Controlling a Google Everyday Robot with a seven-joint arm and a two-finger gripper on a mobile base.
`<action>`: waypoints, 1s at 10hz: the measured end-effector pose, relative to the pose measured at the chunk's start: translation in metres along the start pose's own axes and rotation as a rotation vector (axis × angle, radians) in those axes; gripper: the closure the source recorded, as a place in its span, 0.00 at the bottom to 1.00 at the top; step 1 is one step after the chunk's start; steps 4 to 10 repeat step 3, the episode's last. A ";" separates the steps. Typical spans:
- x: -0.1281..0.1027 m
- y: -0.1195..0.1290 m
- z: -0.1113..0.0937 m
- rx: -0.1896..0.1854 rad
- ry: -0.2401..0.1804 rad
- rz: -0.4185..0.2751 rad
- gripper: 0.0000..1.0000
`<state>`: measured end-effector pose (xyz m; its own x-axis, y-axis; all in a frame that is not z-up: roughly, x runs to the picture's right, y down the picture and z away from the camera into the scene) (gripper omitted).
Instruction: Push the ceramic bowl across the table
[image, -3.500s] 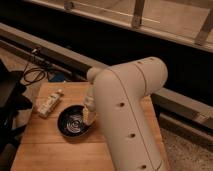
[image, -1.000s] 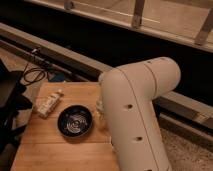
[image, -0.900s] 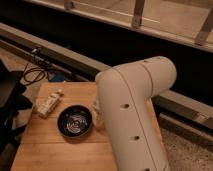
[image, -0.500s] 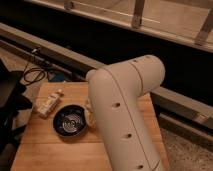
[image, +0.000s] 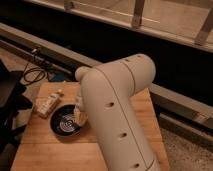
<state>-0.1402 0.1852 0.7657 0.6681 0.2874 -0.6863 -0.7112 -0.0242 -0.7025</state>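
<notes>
The ceramic bowl (image: 65, 122), black and glossy with pale rings inside, sits on the left half of the light wooden table (image: 45, 152). My gripper (image: 80, 116) is at the bowl's right rim, low over the table. It is mostly hidden behind my large white arm (image: 120, 115), which fills the middle of the view and covers the table's right half. I cannot tell whether the gripper touches the rim.
A small pale packet (image: 47, 103) lies on the table just left of the bowl, near the far left corner. A dark object (image: 10, 100) stands off the table's left edge. Black cables (image: 35, 75) lie on the floor behind. A long dark ledge (image: 165, 65) runs along the back.
My arm has swung to the left, and the bowl has slid left with it, closer to the pale packet.
</notes>
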 end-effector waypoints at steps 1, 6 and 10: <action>-0.003 0.011 0.001 -0.003 0.000 -0.018 1.00; -0.006 0.015 -0.003 -0.009 -0.008 -0.028 1.00; -0.006 0.015 -0.003 -0.009 -0.008 -0.028 1.00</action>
